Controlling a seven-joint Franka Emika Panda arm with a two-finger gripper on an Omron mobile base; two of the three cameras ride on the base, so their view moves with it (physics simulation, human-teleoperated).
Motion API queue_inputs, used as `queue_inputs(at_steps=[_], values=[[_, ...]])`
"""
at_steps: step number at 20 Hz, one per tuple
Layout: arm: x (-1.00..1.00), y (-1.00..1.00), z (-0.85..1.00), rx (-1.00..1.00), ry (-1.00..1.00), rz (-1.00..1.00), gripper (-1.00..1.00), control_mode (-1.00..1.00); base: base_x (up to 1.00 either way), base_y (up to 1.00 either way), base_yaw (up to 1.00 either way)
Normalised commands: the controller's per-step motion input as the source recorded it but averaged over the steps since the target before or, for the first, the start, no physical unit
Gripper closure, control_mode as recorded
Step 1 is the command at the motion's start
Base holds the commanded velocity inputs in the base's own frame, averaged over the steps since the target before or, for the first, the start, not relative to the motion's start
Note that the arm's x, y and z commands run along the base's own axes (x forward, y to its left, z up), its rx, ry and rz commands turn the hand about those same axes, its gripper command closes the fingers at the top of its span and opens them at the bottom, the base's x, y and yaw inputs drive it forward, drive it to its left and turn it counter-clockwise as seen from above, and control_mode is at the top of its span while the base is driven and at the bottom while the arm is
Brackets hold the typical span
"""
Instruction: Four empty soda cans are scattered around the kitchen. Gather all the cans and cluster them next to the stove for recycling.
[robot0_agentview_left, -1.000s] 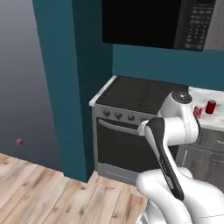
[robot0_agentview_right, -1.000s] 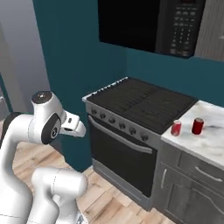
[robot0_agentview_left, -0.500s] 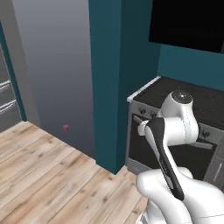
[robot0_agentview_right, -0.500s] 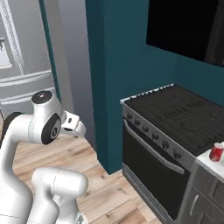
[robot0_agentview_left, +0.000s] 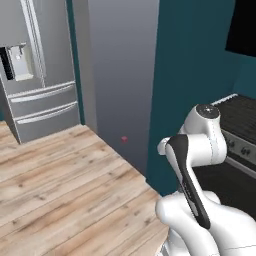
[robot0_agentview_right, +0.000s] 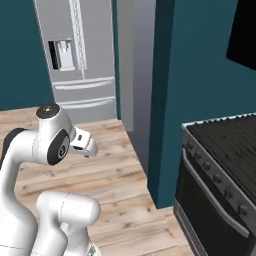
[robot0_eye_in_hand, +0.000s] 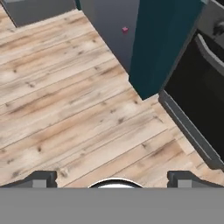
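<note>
Stove: the black stove (robot0_agentview_right: 225, 165) stands to the right of the hand, at the right edge of both base views, with dark grates on top, a row of round knobs (robot0_agentview_right: 215, 177) on its front panel and a dark oven door below; in the hand view its door (robot0_eye_in_hand: 199, 105) and silver handle (robot0_eye_in_hand: 210, 54) run along the right side.
Soda cans: none can be made out in these pictures.
Gripper: the gripper (robot0_eye_in_hand: 112, 179) points down at the floor, its two dark fingertips (robot0_eye_in_hand: 39, 178) standing wide apart with nothing between them; open and empty.
Floor: light wood planks (robot0_eye_in_hand: 65, 113) lie under and ahead of the hand and spread to its left.
In the way: one teal panel (robot0_agentview_right: 170, 90) rises from the floor between the stove and the rest of the room, its foot just ahead of the hand and to the right; it touches the stove's left side.
Grey wall: one tall grey surface (robot0_agentview_left: 122, 75) stands just beyond the teal panel, with one small pink dot (robot0_agentview_left: 124, 139) low on it.
Fridge: one silver refrigerator (robot0_agentview_right: 80, 55) with a dispenser (robot0_agentview_right: 62, 54) in its door and two drawers below stands far ahead of the hand, well apart from the stove.
Overhead: one black appliance (robot0_agentview_right: 245, 35) hangs above the stove at the upper right; too little shows to name it.
Arm: the white arm (robot0_agentview_left: 200, 145) is folded close over the base.
</note>
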Motion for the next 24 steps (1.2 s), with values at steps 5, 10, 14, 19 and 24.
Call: queue_inputs(at_steps=[5, 10, 14, 19, 24], values=[[0.00, 0.00, 0.00, 0.00, 0.00, 0.00, -1.00, 1.00, -0.05, 0.00, 0.50], [0.00, 0.00, 0.00, 0.00, 0.00, 0.00, -1.00, 1.00, -0.04, 0.00, 0.50], [0.00, 0.00, 0.00, 0.00, 0.00, 0.00, -1.00, 1.00, -0.04, 0.00, 0.50], [0.00, 0.00, 0.00, 0.00, 0.00, 0.00, -1.00, 1.00, -0.03, 0.00, 0.50], [0.00, 0.00, 0.00, 0.00, 0.00, 0.00, -1.00, 1.00, -0.01, 0.04, 0.50]])
